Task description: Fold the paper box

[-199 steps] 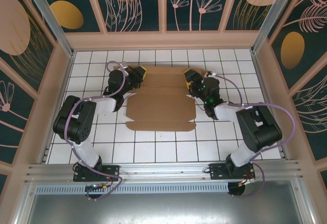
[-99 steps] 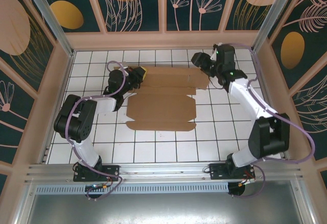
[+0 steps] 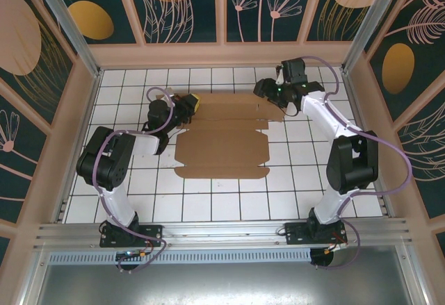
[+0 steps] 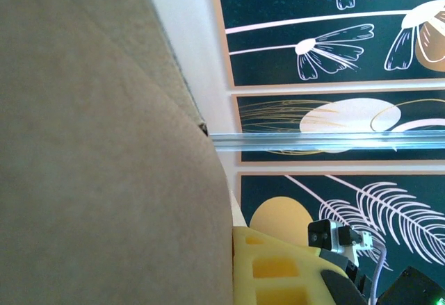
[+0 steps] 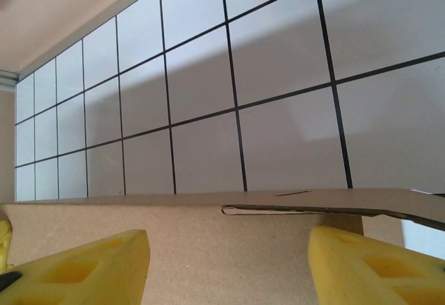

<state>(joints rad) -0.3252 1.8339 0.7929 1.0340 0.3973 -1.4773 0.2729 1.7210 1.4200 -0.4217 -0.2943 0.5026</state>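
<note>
**Asker:** What is hidden or cut off?

**Describer:** From above, the left claw [image 3: 189, 102] covers the far left corner of the paper box [image 3: 221, 146]. The right claw [image 3: 263, 88] overhangs its far right corner. In the left wrist view, blurred brown cardboard crowds the left half of the frame. One yellow finger [image 4: 268, 267] shows at the bottom edge, tight against the sheet, and its partner is behind the cardboard. In the right wrist view, both yellow fingers [image 5: 83, 263] are cut off by the bottom edge.

**Asker:** How do the claws stand?

**Describer:** The left is pressed together, pinching a flap of the box. The right is spread wide. A cardboard edge runs just beyond its fingers, with one thin layer lifted slightly at the right. I cannot tell whether they touch it.

**Asker:** Where is the box?

**Describer:** It lies unfolded on the white tiled bench [image 3: 229, 204], midway between the side edges, with its far flaps raised toward the far edge.

**Asker:** How many of each thing?

**Describer:** One box, two arms [image 3: 111, 166] and two claws.
</note>
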